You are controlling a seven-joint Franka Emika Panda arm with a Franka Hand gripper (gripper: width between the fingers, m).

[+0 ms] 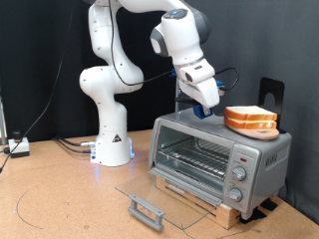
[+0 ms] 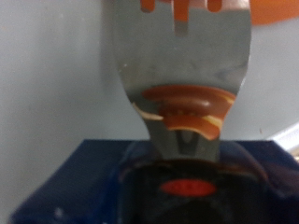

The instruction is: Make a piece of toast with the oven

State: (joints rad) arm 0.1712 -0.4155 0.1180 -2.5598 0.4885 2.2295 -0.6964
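Note:
The silver oven (image 1: 257, 157) stands at the exterior view's right with its glass door (image 1: 150, 197) dropped open and its wire rack (image 1: 194, 159) bare. Two bread slices (image 1: 250, 119) lie stacked on the oven's roof, towards its right end. My gripper (image 1: 207, 108) hangs just above the roof, left of the slices, shut on a blue-handled spatula. In the wrist view the spatula's shiny metal blade (image 2: 182, 65) reaches out from the blue handle (image 2: 84, 177) towards an orange-brown bread edge (image 2: 271, 9), and the blade mirrors the crust. My fingers do not show there.
The oven sits on a wooden board (image 1: 204, 204) on the brown table. Two knobs (image 1: 239, 175) are on its right panel. A black stand (image 1: 271, 98) rises behind the slices. The arm's white base (image 1: 110, 144) and cables (image 1: 20, 147) are at the left.

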